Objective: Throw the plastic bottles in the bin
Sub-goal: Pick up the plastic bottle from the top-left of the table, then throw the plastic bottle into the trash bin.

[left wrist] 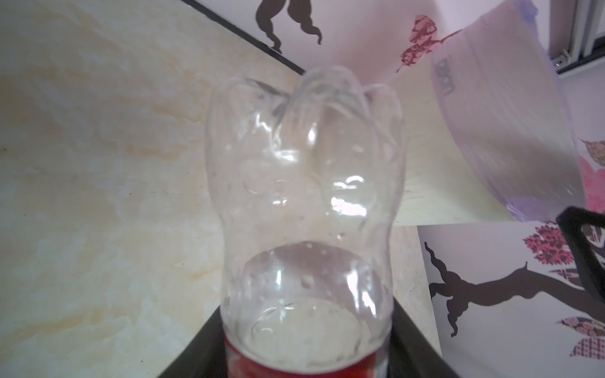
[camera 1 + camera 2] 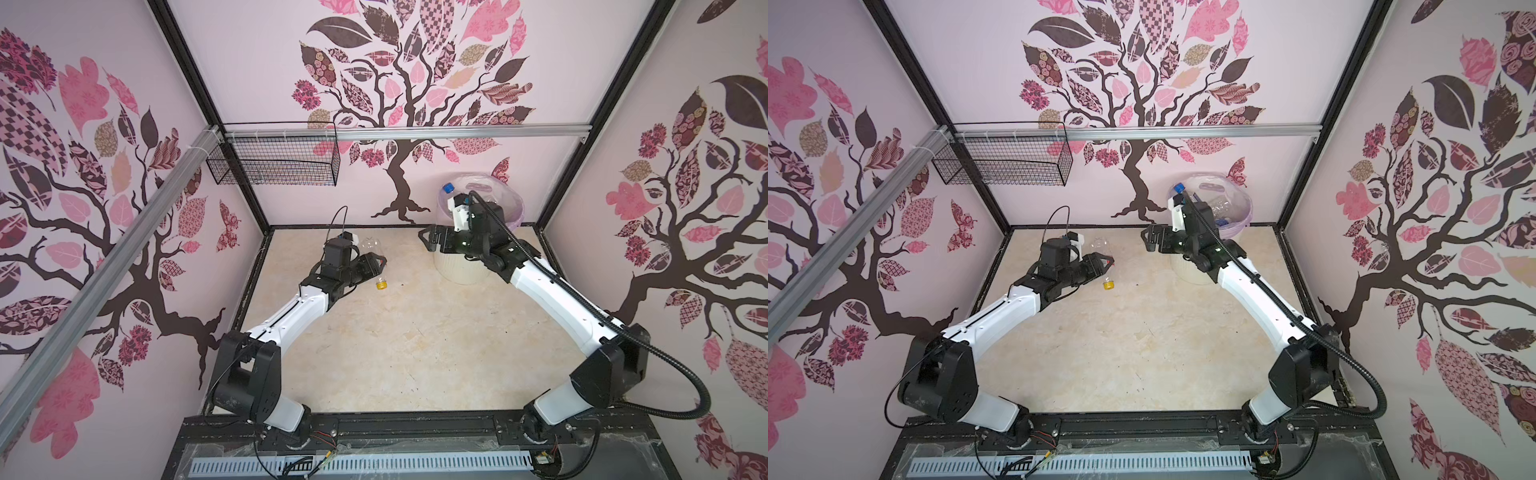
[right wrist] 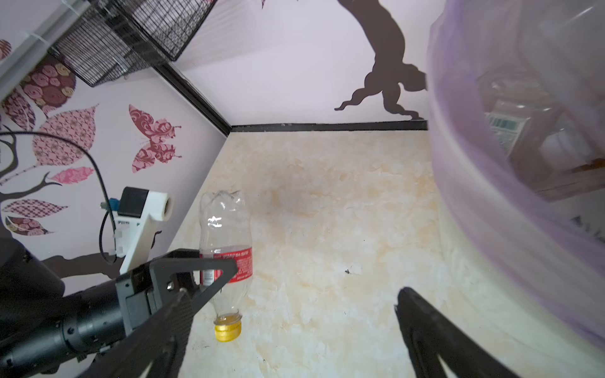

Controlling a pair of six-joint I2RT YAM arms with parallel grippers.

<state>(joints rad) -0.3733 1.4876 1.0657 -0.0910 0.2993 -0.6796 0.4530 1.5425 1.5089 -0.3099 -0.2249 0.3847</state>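
Observation:
A clear plastic bottle (image 2: 372, 249) (image 2: 1100, 246) with a red label and a yellow cap (image 3: 228, 328) is held low over the floor at the left middle. My left gripper (image 2: 371, 264) (image 1: 306, 327) is shut on its labelled waist, and its fingers (image 3: 209, 266) straddle the label. The bottle's base (image 1: 304, 147) points toward the back wall. The bin (image 2: 453, 266) (image 2: 1187, 272) stands at the back right, lined with a lilac bag (image 3: 491, 229), with several bottles inside, one blue-capped (image 2: 447, 188). My right gripper (image 2: 430, 240) (image 3: 291, 327) hangs open and empty beside the bin's rim.
A black wire mesh basket (image 2: 274, 160) (image 2: 1005, 160) hangs on the back wall's rail at the left. The right arm's wrist and cable cover part of the bin's opening in both top views. Patterned walls close the marble-look floor (image 2: 415, 332) on three sides.

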